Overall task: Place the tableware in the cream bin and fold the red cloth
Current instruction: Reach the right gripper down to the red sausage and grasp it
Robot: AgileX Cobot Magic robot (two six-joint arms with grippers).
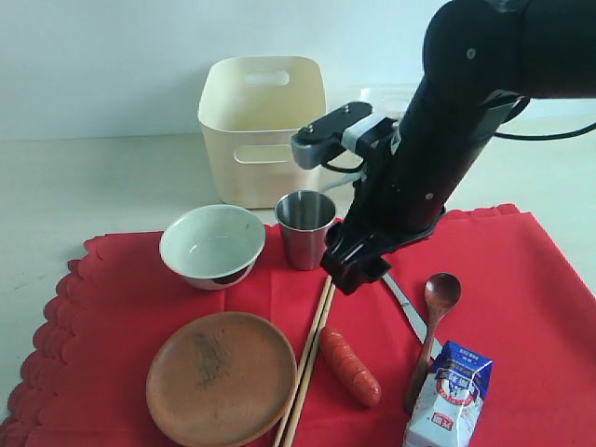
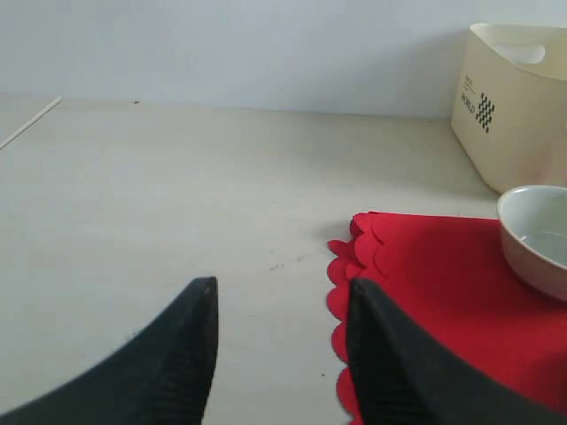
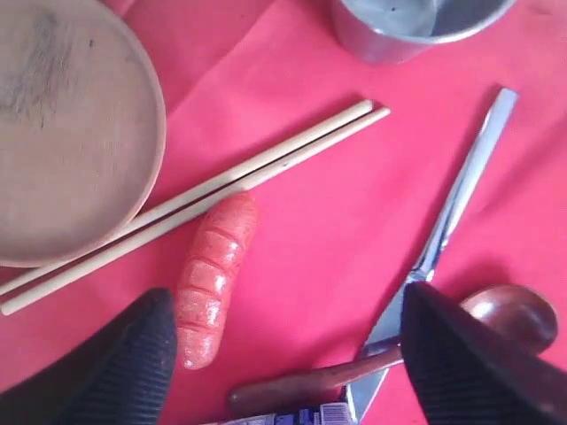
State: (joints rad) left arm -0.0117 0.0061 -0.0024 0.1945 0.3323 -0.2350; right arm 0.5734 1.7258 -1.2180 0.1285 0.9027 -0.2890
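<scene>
- Red cloth (image 1: 521,279): nearest the lens, spread flat, not yet folded, bearing all the tableware.
- Pale counter (image 1: 93,186): holds the cream bin and a whitish container beyond the cloth; plain light wall behind.
- Cream bin (image 1: 265,140): upright just behind the steel cup (image 1: 305,228).
- Right claw (image 1: 358,268): wide apart, empty, poised between chopsticks (image 1: 307,368) and knife (image 1: 405,307); the nearer arm for both.
- Left claw (image 2: 279,354): parted, empty, over bare counter beside the scalloped edge.
- Chopsticks: long axis from cup toward lens, alongside the wooden plate (image 1: 222,377); likely next.

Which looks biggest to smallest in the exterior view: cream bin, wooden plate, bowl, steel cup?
1. cream bin and wooden plate: about alike. The plate lies nearer the camera, so I won't rank these two.
2. bowl
3. steel cup
</scene>
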